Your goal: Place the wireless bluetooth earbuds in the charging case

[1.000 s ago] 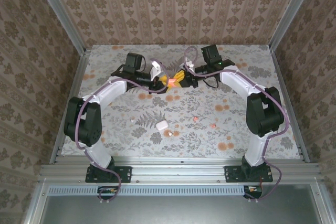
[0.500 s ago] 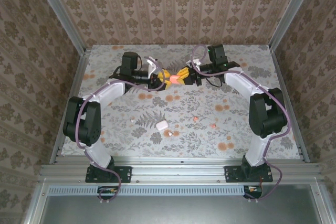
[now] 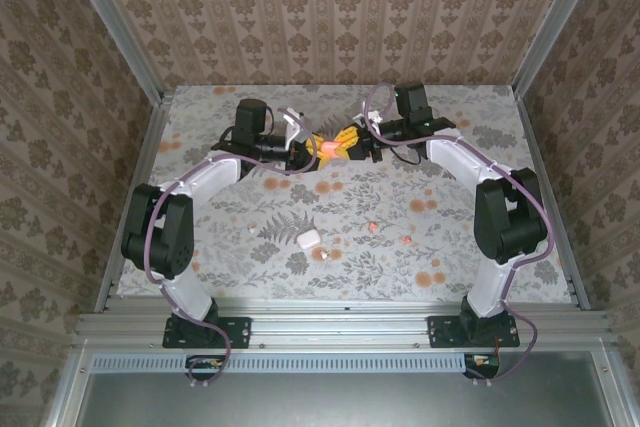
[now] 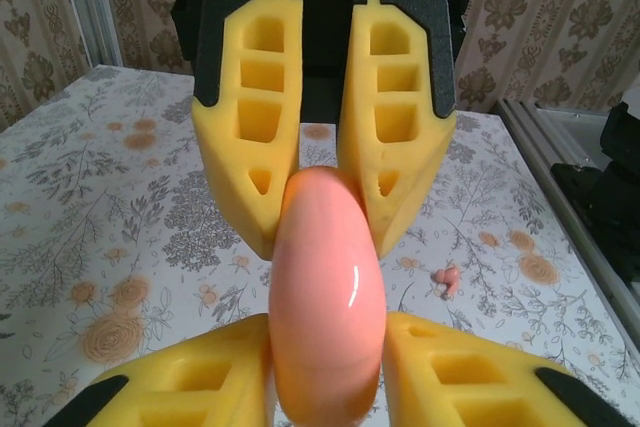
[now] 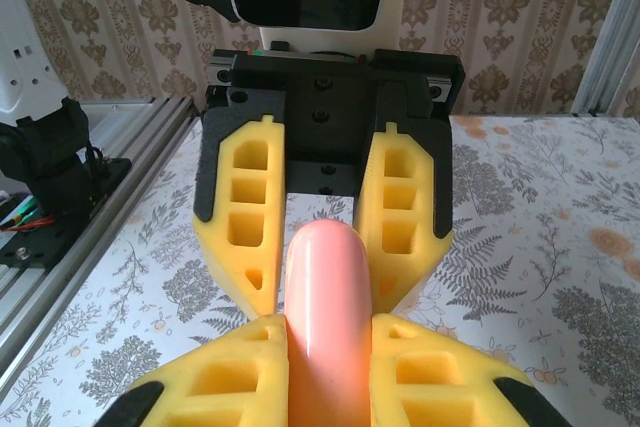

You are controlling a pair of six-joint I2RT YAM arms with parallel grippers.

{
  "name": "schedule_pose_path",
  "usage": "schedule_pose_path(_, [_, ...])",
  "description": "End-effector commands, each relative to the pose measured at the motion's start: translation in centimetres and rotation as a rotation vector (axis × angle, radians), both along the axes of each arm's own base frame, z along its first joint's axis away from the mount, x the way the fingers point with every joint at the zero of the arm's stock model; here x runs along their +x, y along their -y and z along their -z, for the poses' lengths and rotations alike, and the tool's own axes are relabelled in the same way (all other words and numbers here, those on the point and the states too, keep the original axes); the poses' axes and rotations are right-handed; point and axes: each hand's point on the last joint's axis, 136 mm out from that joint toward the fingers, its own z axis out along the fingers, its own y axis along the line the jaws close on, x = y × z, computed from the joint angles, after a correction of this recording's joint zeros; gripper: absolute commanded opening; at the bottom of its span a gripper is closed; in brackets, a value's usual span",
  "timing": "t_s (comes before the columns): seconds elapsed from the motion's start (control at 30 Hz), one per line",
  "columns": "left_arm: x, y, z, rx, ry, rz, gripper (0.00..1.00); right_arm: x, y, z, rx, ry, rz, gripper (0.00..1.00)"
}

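Right, count first: two arms, two charging cases, and two coral-pink earbuds [image 3: 373,227] I can make out loose on the desk [image 3: 240,277], lying near each other right of centre and well apart from both grippers. A pale speck [image 3: 325,254] just beside the white charging case [image 3: 308,238] is too small to call. That white case sits alone on the near-middle of the desk. Up at the far side, above the cloth, the coral-pink charging case [image 3: 327,148] hangs between the two arms. The left gripper [image 3: 312,150] is closing around one end, its yellow fingers [image 4: 200,387] at both flanks, and the right gripper [image 3: 348,140] is clamped tight on the other end, pads [image 5: 220,387] hard against it. The case's long axis runs straight from one gripper to the other, across the width of the desk, its rounded ends pointing into each gripper and its lid shut. From the left wrist, one pink earbud shows on the cloth below, off to the right; which way it points I cannot tell.
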Motion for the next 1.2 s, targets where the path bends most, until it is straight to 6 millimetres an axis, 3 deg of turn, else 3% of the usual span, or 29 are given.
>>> schedule_pose_path(0.0, [-1.2, 0.6, -1.1, -0.034, 0.006, 0.055, 0.28, -1.3, -0.2, -1.9, 0.034, 0.033, -0.034, 0.12])
schedule_pose_path(0.17, [-1.3, 0.7, -0.9, -0.027, 0.007, 0.051, 0.14, -1.4, -0.2, -1.8, 0.033, 0.031, -0.034, 0.13])
schedule_pose_path(0.33, [-1.3, 0.7, -0.9, -0.020, 0.017, 0.049, 0.11, -0.4, -0.1, -1.6, 0.010, 0.005, 0.024, 0.32])
schedule_pose_path(0.47, [-1.6, 0.7, -0.6, -0.004, 0.022, 0.052, 0.10, 1.1, 0.3, -1.7, 0.008, -0.009, 0.098, 0.38])
schedule_pose_path(0.87, [-1.6, 0.6, -0.4, 0.008, 0.034, 0.046, 0.09, 5.0, 2.2, -2.2, 0.002, -0.044, 0.248, 0.41])
schedule_pose_path(1.17, [-0.5, 0.4, 0.8, 0.003, 0.012, -0.011, 0.09, 6.4, 3.9, -3.1, 0.016, -0.168, 0.361, 0.45])
